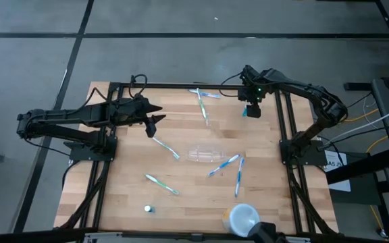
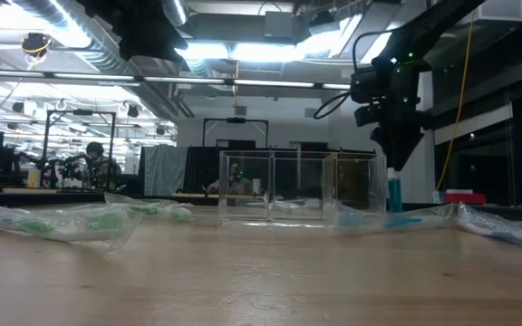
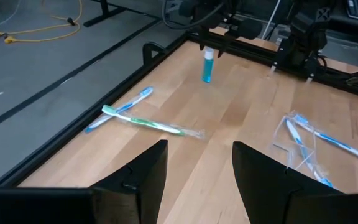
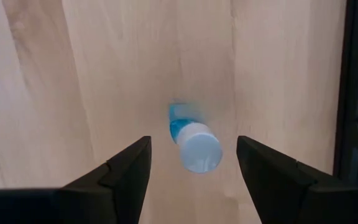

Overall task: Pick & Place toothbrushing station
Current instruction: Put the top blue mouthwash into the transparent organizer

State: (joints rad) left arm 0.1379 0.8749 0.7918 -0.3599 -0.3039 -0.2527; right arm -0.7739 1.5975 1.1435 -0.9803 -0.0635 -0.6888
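The toothbrushing station (image 1: pixel 204 156), a clear see-through holder, rests on the wooden table near its middle. In the low view it (image 2: pixel 302 186) stands upright with three compartments. A small blue bottle with a white cap (image 4: pixel 194 144) stands upright on its base near the far right corner (image 1: pixel 246 113). My right gripper (image 4: pixel 194 171) hangs above it, pointing down and open, one finger on either side of the cap and clear of it. My left gripper (image 3: pixel 199 168) hovers open over the table's far left part (image 1: pixel 155 121), with nothing between its fingers.
Several wrapped toothbrushes lie scattered: two crossed at the far edge (image 1: pixel 203 104), one left of the holder (image 1: pixel 167 148), one near the front (image 1: pixel 162 183), two right of the holder (image 1: pixel 229 169). A round white cup (image 1: pixel 243 219) and a small cap (image 1: pixel 150 210) sit at the near edge.
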